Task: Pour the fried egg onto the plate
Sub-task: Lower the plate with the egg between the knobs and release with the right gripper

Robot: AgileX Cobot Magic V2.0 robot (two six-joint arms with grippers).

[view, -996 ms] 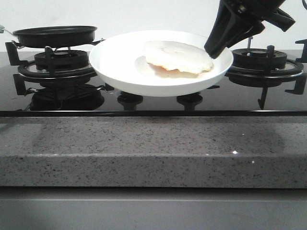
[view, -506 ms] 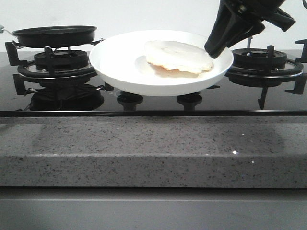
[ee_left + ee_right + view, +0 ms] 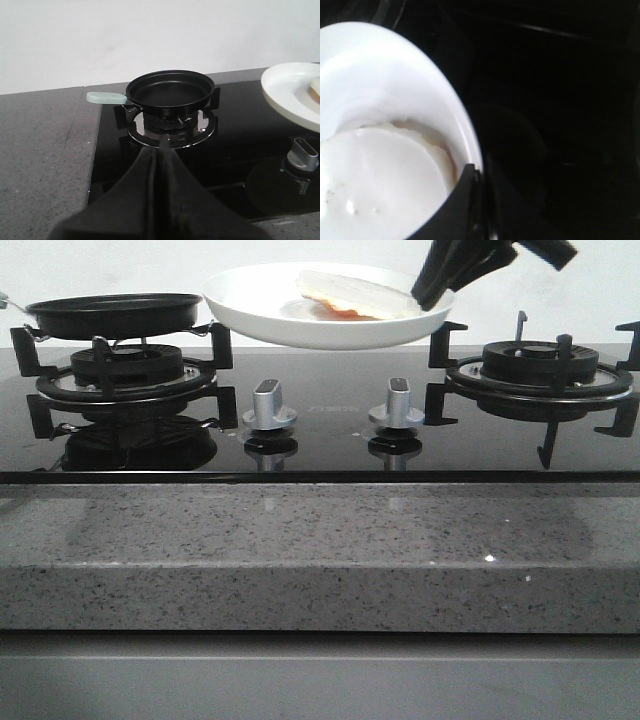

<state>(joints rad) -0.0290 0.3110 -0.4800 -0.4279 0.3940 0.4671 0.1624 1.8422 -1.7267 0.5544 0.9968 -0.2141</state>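
The plate (image 3: 325,310) is held aloft at the top centre of the front view, its right rim clamped by the right gripper (image 3: 432,292). The fried egg (image 3: 355,295) is seen lying on the plate's right half. At upper left, the frying pan (image 3: 115,312) sits on a burner. The left gripper (image 3: 160,165) is seen pressed closed, empty.
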